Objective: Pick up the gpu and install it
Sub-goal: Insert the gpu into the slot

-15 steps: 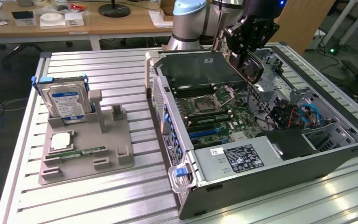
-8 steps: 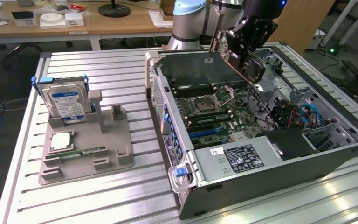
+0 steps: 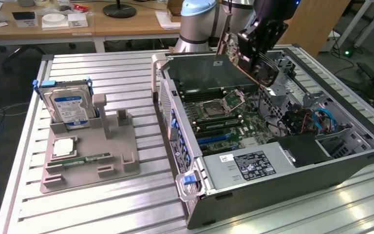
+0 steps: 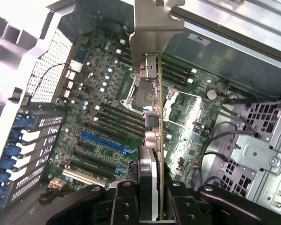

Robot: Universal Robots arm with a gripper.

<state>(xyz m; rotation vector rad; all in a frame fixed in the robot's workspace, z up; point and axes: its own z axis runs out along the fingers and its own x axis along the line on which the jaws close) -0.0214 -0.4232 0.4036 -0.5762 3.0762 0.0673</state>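
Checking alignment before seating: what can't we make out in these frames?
1. gpu faces: the wrist view sees it edge-on, and the gripper covers its near end.
2. Board directly under the gpu: wrist view, hidden by the card and gripper.
3. Arm: exterior view, cut off by the top edge.
4. Hard drive label text: exterior view, too small.
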